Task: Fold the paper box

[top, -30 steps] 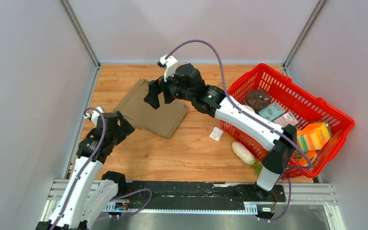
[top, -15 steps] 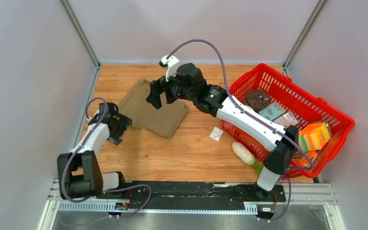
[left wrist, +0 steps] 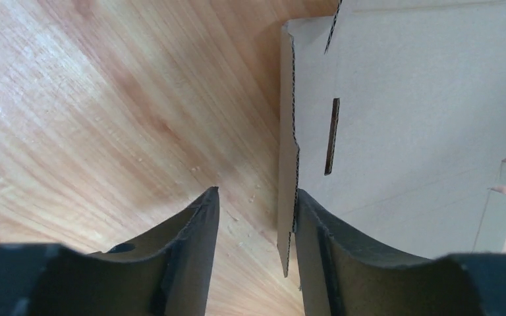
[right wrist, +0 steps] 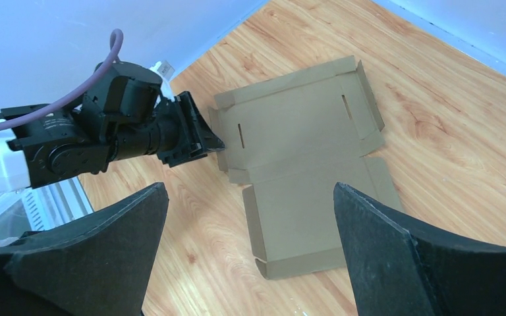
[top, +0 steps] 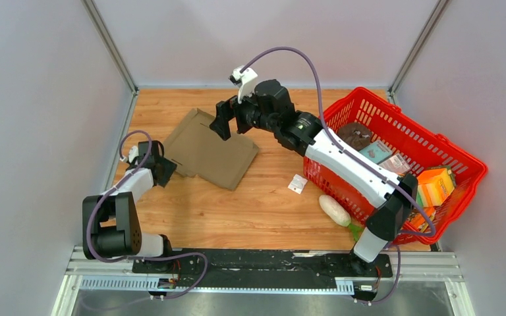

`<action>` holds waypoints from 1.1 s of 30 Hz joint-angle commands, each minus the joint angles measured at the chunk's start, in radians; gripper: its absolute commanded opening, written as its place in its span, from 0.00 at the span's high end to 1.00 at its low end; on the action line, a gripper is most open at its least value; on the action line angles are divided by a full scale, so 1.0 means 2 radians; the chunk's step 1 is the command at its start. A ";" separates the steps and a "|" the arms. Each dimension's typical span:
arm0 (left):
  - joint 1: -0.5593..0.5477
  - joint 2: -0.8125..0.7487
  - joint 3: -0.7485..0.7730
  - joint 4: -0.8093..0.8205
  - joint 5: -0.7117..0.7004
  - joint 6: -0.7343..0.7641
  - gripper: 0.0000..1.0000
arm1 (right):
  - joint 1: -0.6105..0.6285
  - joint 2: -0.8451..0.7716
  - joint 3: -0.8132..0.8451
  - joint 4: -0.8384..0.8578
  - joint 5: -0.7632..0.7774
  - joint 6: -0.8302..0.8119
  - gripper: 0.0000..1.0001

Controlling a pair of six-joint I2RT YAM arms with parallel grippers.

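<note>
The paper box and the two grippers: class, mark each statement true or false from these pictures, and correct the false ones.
1. The paper box lies as a flat, unfolded sheet on the table. True.
2. The right gripper is shut on the paper box. False: it hangs open above the sheet, holding nothing.
3. The left gripper has its jaws on either side of an edge of the sheet. True.
4. The paper box sits inside the red basket. False: it lies on the table, left of the basket.
5. The small white packet rests on the paper box. False: it lies on bare wood between box and basket.
</note>
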 commanded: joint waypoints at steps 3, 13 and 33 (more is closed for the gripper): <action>0.003 -0.041 -0.023 0.098 0.003 0.077 0.75 | 0.000 0.008 0.004 0.005 -0.020 -0.041 0.00; 0.004 -0.171 0.023 -0.030 0.056 0.189 0.96 | 0.000 0.029 0.008 -0.059 -0.069 -0.171 0.00; 0.003 -0.252 0.143 -0.227 0.301 0.440 0.99 | -0.001 0.161 0.184 -0.148 -0.145 -0.320 0.01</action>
